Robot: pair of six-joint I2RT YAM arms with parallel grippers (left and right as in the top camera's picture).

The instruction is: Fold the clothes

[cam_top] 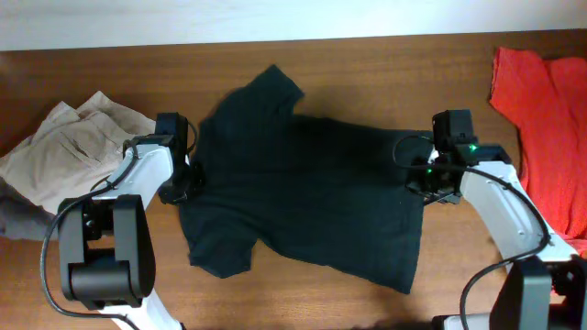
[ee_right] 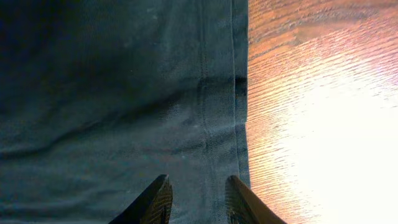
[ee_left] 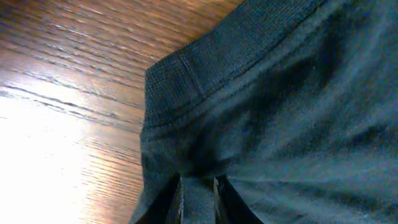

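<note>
The black T-shirt lies spread on the wooden table, collar to the left and hem to the right. My left gripper is at the collar. In the left wrist view its fingers are slightly apart over the dark cloth just below the ribbed collar, and the cloth puckers toward them. My right gripper is at the hem edge. In the right wrist view its fingers are apart, with the flat stitched hem lying between them. No white label shows.
Beige trousers lie in a heap at the far left over a grey cloth. A bright red garment lies at the far right. Bare wood shows in front of and behind the shirt.
</note>
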